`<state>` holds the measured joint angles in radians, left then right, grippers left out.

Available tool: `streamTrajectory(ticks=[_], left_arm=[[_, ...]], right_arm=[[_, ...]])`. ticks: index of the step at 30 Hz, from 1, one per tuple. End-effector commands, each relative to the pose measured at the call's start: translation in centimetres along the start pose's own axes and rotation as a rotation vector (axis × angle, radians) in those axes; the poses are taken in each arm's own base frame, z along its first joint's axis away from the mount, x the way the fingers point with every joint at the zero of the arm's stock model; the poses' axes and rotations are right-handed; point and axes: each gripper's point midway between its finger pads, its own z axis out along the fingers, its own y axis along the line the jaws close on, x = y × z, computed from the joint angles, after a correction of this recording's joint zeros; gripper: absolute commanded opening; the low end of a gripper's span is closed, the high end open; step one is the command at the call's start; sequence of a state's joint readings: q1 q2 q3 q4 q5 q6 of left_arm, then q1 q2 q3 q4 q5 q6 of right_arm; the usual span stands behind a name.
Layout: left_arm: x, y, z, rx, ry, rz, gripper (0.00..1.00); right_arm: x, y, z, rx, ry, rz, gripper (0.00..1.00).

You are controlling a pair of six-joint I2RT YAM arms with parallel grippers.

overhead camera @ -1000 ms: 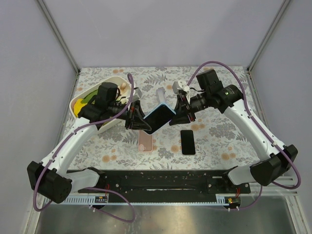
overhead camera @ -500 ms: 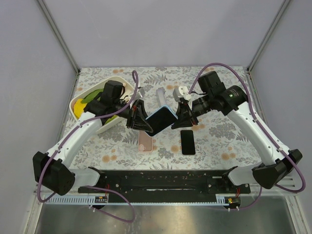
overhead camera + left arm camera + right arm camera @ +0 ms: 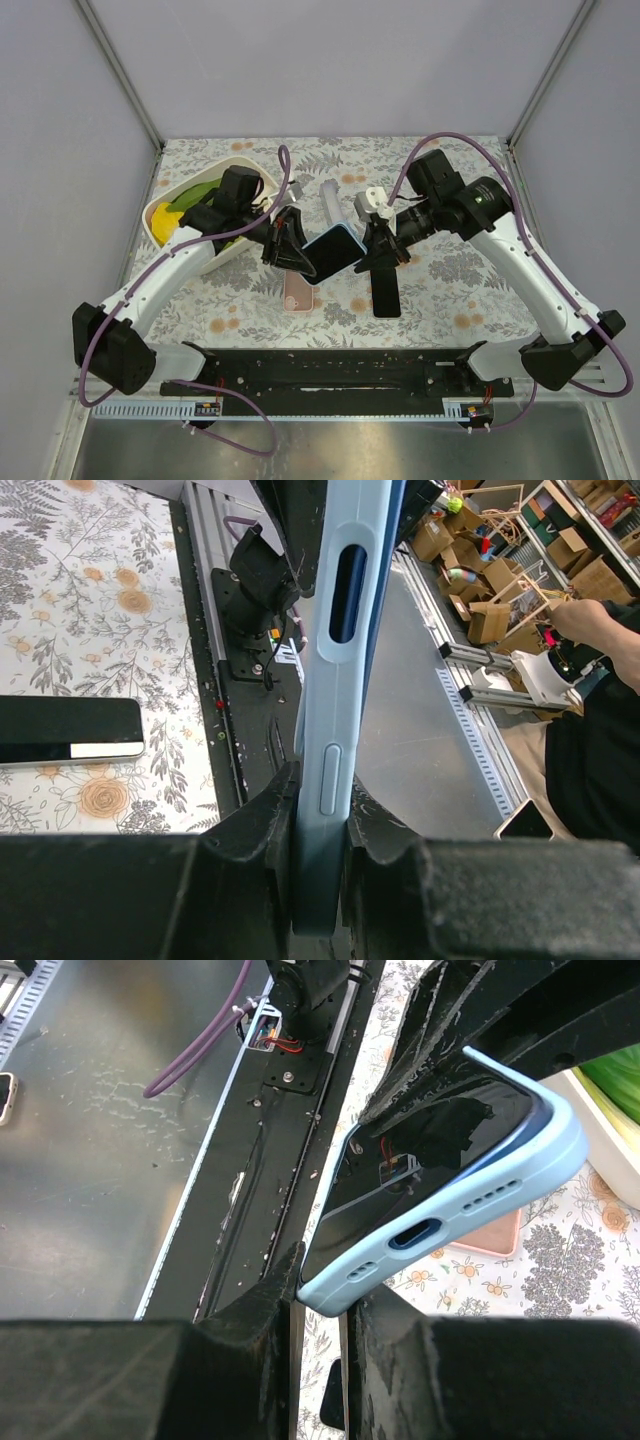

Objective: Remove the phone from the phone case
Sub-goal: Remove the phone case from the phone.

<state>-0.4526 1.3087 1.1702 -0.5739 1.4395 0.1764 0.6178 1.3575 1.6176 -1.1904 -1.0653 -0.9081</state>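
Note:
A phone in a light blue case is held in the air above the middle of the table, between both grippers. My left gripper is shut on the case's left end; in the left wrist view the case edge stands upright between the two fingers. My right gripper is shut on the case's right corner. In the right wrist view the case with its charging port shows, and the dark phone screen sits inside it.
A pink phone case and a bare black phone lie on the floral table under the grippers. A white bowl with yellow and green things stands at the left. A black rail runs along the near edge.
Both grippers with the cased phone have moved slightly lower and toward the near edge. The phone now tilts slightly less, and the right gripper hangs over the black phone.

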Motion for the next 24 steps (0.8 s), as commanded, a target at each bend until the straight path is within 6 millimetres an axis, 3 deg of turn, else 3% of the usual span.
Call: streamTrajectory(ticks=[1, 6, 12, 14, 17, 19, 24], left_arm=[[-0.9, 4.3, -0.3, -0.188, 0.016, 0.012, 0.0], [-0.7, 3.9, 0.3, -0.161, 0.025, 0.016, 0.0], [-0.9, 3.1, 0.2, -0.155, 0.024, 0.049, 0.0], [-1.0, 2.8, 0.0, -0.158, 0.029, 0.066, 0.0], [-1.1, 2.4, -0.6, -0.171, 0.026, 0.084, 0.0], [-1.6, 2.0, -1.2, -0.184, 0.011, 0.106, 0.0], [-2.2, 1.4, -2.5, -0.218, -0.019, 0.147, 0.0]], right_arm=[[-5.0, 5.7, 0.3, -0.178, -0.158, -0.163, 0.0], [-4.7, 5.7, 0.4, -0.18, -0.149, -0.164, 0.0], [-2.5, 4.3, 0.9, -0.115, -0.068, -0.114, 0.0], [-1.6, 3.2, 1.0, -0.064, -0.025, -0.076, 0.11], [-0.4, 1.3, 0.7, 0.025, 0.0, 0.015, 0.43], [-0.5, 0.4, 0.0, 0.068, -0.049, 0.073, 0.54], [-0.8, -1.7, -1.4, 0.15, -0.154, 0.204, 0.63]])
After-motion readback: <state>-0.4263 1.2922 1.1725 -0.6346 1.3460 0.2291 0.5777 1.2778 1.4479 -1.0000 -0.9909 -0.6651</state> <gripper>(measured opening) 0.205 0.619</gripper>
